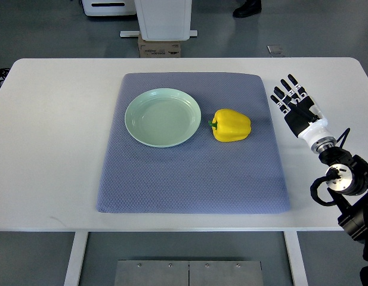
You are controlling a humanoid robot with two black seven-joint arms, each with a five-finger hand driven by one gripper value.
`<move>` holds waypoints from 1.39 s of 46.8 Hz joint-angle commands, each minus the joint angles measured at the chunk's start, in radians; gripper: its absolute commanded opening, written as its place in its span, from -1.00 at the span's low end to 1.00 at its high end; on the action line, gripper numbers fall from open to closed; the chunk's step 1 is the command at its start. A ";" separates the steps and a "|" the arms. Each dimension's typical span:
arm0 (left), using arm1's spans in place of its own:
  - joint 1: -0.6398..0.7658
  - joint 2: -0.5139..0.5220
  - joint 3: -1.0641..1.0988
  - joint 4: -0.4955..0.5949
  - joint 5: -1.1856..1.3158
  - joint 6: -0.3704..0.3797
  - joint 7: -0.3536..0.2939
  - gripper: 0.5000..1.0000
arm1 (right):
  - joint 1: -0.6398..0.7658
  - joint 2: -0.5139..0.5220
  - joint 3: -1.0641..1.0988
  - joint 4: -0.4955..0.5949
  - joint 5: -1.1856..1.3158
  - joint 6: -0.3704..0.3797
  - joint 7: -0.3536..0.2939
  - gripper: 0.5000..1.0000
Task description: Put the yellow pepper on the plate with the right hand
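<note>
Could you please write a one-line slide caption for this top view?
Open right hand beside the mat; yellow pepper lies right of the empty green plate.

A white table [52,149] on white legs stands on a grey floor [46,30]. Past its far edge sit a white cabinet base [164,18] and a cardboard box [160,49].
</note>
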 commanded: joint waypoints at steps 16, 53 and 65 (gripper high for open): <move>0.000 0.000 0.000 0.000 -0.001 0.000 0.000 1.00 | 0.004 -0.007 -0.023 0.000 0.000 0.000 0.001 1.00; 0.000 0.000 0.000 0.001 -0.001 0.000 0.000 1.00 | 0.009 -0.007 -0.027 0.000 0.002 0.002 0.001 1.00; 0.000 0.000 0.000 0.001 -0.001 0.000 0.000 1.00 | 0.010 -0.007 -0.027 0.002 0.002 0.002 0.001 1.00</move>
